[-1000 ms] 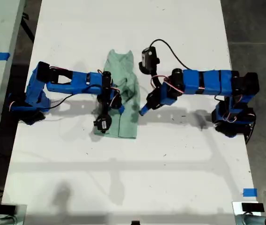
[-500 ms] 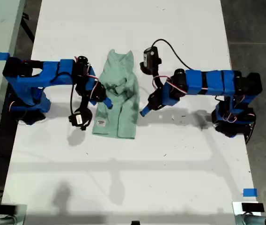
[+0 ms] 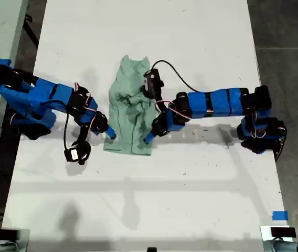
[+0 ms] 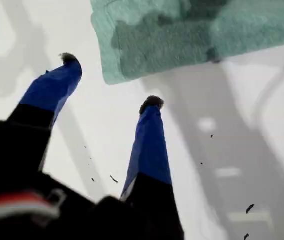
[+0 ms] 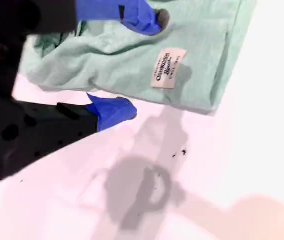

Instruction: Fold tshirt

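The pale mint-green cloth tshirt (image 3: 132, 113) is a soft, matt knit with a faintly mottled weave, rumpled into creases; a small white sewn label (image 5: 167, 68) with dark printed lettering lies on it. The white bench (image 3: 154, 199) is smooth and faintly glossy, with a few dark specks. The first gripper (image 4: 111, 80) and the second gripper (image 5: 132, 62) have fingers wrapped in matt blue tape on black, slightly glossy plastic bodies.

White sewn label (image 5: 168, 68) on the tshirt (image 5: 192, 45): first line reads "OshKosh"; smaller lines illegible.
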